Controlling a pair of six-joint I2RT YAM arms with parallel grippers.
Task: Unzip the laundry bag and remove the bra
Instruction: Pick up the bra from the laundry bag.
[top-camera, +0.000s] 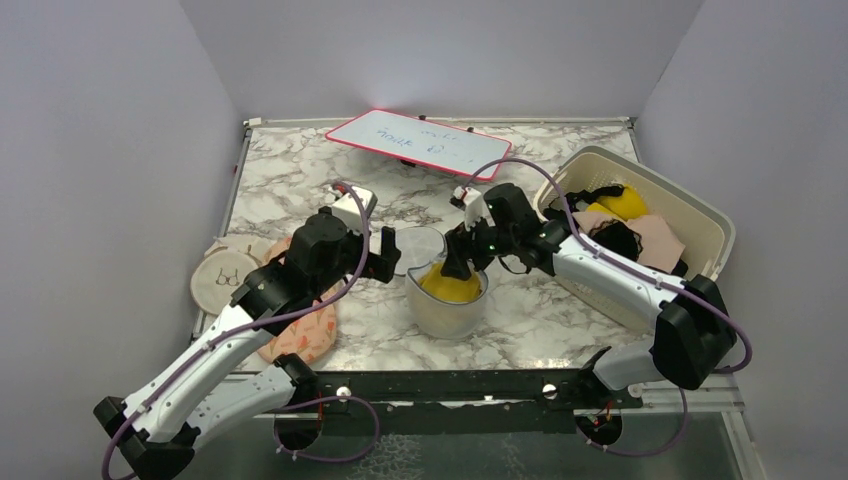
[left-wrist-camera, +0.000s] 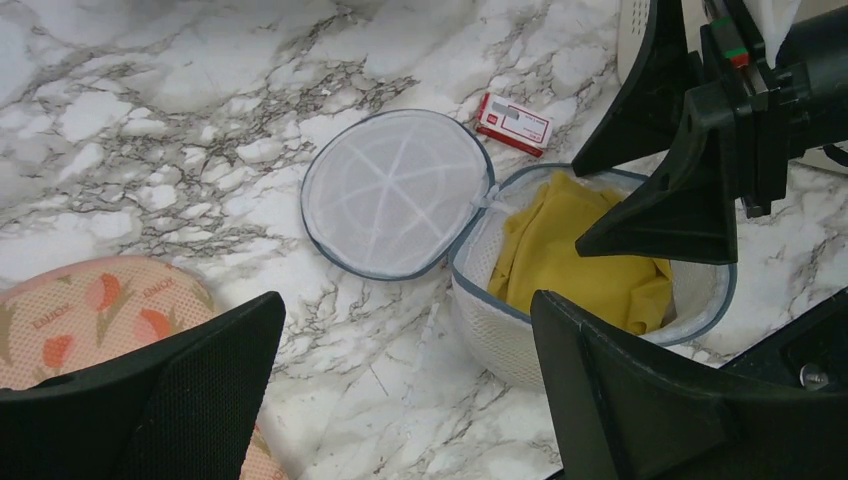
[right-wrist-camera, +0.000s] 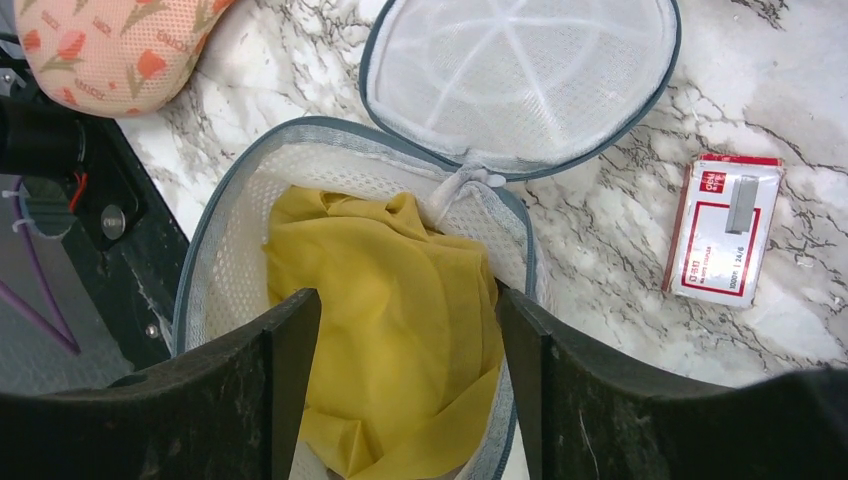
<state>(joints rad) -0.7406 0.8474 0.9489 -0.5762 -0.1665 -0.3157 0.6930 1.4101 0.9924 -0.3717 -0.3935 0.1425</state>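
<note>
laundry bag (top-camera: 445, 315): white mesh cylinder standing upright on the marble surface (top-camera: 540, 310), near the front middle and between the two arms; the zipper is undone and the mouth gapes open.
lid (left-wrist-camera: 395, 195): round mesh top with grey-blue trim, flipped back and lying flat on the surface just behind and left of the bag, joined to the rim at one spot.
bra (right-wrist-camera: 400, 330): mustard-yellow, crumpled inside the open bag, all of it below the rim.
right claw (right-wrist-camera: 408, 310): spread wide and pointing down into the bag's mouth, one finger on either side of the yellow cloth; it pinches nothing. i cannot tell whether the tips touch the cloth.
left claw (left-wrist-camera: 405, 310): spread wide and empty, poised over the surface just left of the bag, near the lid.
small red-and-white box (right-wrist-camera: 725, 230): flat on the surface behind the bag, near the lid but apart from it.
orange-pink pouch (top-camera: 300, 335): on the surface under the left arm, left of the bag.
beige round pouch (top-camera: 222, 280): at the left edge of the surface.
whiteboard (top-camera: 418, 143): red-framed with blue writing, lying at the back.
basket (top-camera: 680, 200): cream, at the far right, holding black, yellow and pink garments.
</note>
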